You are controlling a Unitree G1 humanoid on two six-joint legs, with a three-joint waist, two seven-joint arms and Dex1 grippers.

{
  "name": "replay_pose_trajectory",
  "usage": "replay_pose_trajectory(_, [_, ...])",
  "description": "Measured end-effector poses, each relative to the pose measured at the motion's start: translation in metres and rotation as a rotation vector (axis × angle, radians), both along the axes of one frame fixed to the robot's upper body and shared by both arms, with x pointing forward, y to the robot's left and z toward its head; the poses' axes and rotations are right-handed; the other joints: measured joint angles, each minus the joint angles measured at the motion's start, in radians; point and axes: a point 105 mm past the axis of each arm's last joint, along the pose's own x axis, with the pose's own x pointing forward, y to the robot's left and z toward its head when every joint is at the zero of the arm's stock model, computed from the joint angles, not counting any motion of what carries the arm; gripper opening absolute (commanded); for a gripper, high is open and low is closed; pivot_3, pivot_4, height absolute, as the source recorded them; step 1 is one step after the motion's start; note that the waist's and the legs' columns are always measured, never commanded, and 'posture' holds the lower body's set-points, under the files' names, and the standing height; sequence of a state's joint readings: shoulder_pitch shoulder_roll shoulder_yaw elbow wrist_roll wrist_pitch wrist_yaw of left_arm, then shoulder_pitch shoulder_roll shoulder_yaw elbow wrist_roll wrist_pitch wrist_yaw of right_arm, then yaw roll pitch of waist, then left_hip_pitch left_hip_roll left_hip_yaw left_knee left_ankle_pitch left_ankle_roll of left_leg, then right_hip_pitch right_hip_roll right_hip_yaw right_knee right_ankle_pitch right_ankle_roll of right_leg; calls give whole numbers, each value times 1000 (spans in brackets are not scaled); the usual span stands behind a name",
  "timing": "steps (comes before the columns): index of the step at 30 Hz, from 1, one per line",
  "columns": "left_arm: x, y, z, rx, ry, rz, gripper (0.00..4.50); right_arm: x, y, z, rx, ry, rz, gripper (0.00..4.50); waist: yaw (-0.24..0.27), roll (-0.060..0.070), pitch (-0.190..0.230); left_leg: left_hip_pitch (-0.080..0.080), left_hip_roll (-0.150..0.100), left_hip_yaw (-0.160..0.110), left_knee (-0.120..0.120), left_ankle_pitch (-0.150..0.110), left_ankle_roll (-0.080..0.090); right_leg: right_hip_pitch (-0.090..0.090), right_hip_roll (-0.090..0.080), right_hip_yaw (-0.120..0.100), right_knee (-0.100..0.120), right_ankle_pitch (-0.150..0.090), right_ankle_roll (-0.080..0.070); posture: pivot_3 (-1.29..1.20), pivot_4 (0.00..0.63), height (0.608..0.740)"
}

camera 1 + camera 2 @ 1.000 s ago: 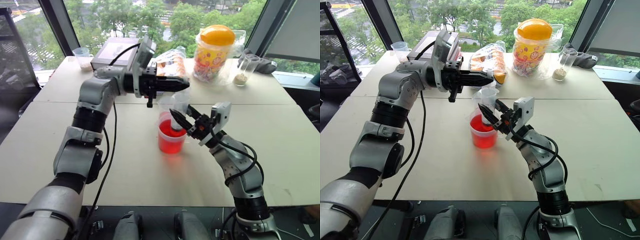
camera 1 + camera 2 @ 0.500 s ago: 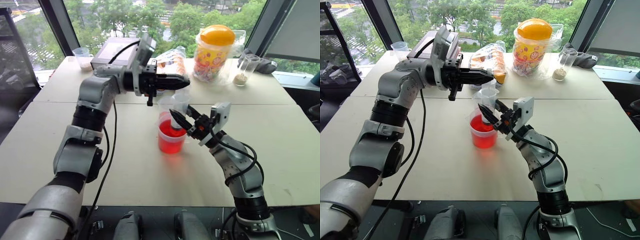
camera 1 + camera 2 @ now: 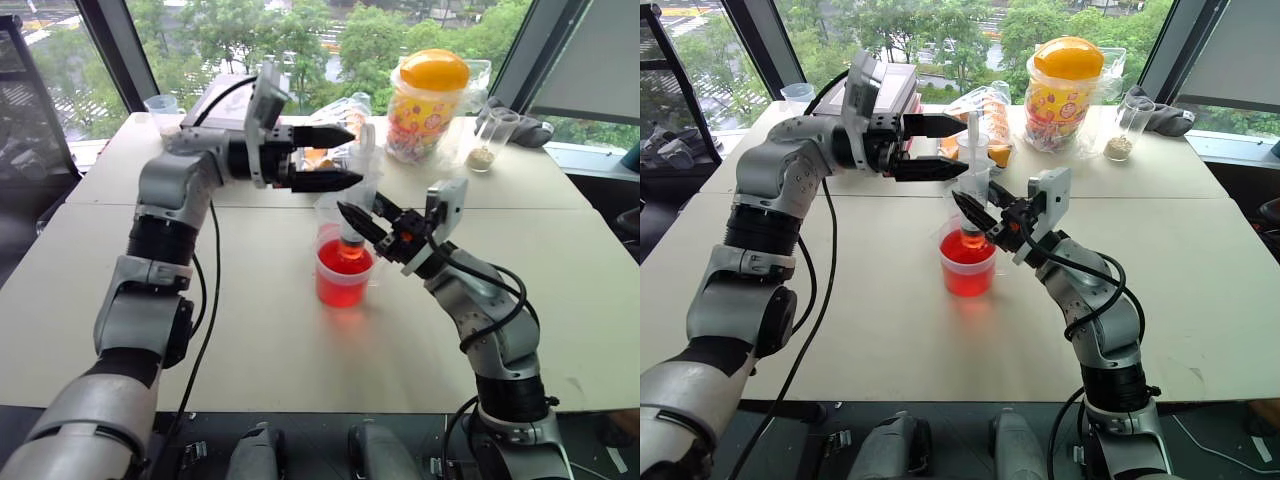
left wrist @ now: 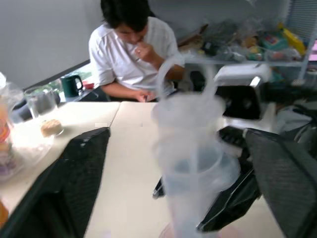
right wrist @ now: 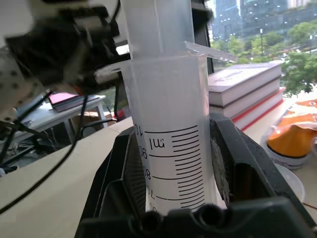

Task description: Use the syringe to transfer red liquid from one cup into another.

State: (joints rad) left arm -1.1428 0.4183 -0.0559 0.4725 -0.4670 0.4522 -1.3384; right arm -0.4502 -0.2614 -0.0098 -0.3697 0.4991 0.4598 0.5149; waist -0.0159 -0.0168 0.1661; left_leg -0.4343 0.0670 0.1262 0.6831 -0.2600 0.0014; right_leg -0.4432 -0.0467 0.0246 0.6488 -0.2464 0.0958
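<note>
Snack jar, books, person beyond

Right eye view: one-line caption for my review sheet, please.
Right gripper holds the syringe upright over the handled cup of red liquid, left gripper open beside the plunger.

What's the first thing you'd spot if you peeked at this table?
The cup of red liquid glows in the middle of the table. Right above it, the right gripper holds a syringe upright, with the left gripper open beside the plunger. At the back stands a yellow-lidded jar.
</note>
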Motion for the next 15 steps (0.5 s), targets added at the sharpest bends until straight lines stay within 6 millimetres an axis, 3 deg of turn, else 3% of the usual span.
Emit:
replay_pose_trajectory(10, [10,50,-11,51,9,176,4452,-5,3,7,-7,33,50,1435,0,0,0,0,0,1,0,0,0,0,0,0,0,0,0,0,150,740])
replay_pose_trajectory(12, [11,56,-12,52,20,204,4452,-4,2,18,-14,9,53,1435,0,0,0,0,0,1,0,0,0,0,0,0,0,0,0,0,150,740])
replay_pose_trajectory(15, [12,61,-12,55,16,231,4452,6,0,54,-29,-82,48,1435,-1,0,0,0,0,1,1,0,0,0,0,0,1,0,0,0,150,740])
